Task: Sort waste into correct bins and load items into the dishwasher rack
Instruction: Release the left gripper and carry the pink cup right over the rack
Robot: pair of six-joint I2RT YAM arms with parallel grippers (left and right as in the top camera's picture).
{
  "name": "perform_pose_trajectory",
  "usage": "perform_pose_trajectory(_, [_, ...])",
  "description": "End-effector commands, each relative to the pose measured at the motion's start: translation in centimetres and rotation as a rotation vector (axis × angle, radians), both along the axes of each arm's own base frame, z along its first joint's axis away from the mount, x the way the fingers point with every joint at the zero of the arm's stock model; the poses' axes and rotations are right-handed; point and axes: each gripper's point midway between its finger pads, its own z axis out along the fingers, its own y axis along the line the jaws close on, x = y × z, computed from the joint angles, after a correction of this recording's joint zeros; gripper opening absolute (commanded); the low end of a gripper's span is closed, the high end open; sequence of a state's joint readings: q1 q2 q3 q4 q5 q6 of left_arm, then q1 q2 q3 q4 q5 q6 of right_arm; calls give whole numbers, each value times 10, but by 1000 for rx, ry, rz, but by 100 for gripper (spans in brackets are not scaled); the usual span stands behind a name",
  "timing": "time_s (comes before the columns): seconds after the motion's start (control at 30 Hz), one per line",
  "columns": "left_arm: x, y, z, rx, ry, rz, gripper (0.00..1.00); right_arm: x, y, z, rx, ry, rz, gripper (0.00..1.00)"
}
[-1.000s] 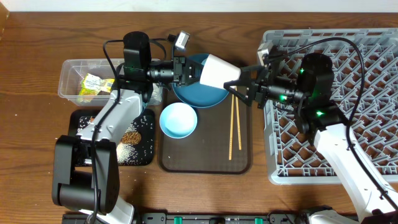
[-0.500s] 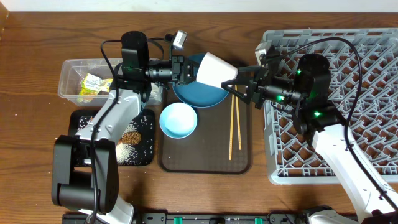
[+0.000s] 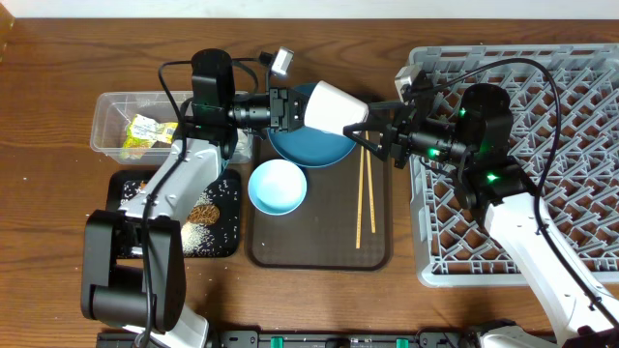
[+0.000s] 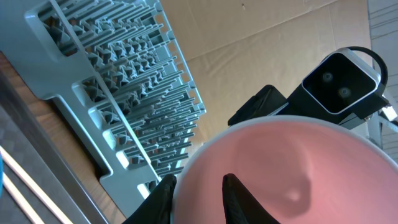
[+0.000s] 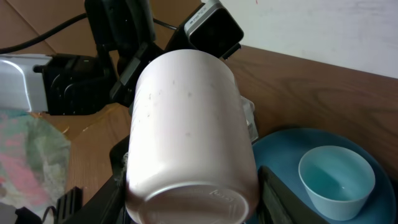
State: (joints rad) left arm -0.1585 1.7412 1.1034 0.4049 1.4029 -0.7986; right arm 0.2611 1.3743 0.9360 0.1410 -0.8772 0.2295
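My overhead view is bright and evenly lit from above. Shadows on the counter (image 3: pixel 48 251) are short and soft, and everything is sharp. In the left wrist view the pink cup (image 4: pixel 311 168) sits too near and blurs, while the far rack (image 4: pixel 137 106) stays crisp. In the right wrist view the cup's white outside is bright and its near base is soft.

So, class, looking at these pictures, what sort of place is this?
Probably a robotics test bench staged as a dish-clearing station, not a real kitchen: a large light-grey plastic dishwasher rack and a dark brown rectangular serving tray sit on a wooden table, flanked by a black-and-white left robot arm and right robot arm.
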Motion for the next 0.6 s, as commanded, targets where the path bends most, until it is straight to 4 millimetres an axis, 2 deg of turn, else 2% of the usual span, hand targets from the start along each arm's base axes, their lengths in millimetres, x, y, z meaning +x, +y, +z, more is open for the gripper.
perform_pose_trajectory(0.0, [4, 6, 2, 2, -51, 13, 25, 4, 1, 4, -14, -33, -23, 21])
perform_pose_trajectory(0.37, [7, 11, 2, 2, -55, 28, 25, 4, 0, 5, -11, -28, -23, 20])
perform_pose_trajectory(0.57, [11, 18, 1, 5, -65, 46, 25, 1, -7, 18, 6, -44, -40, 20])
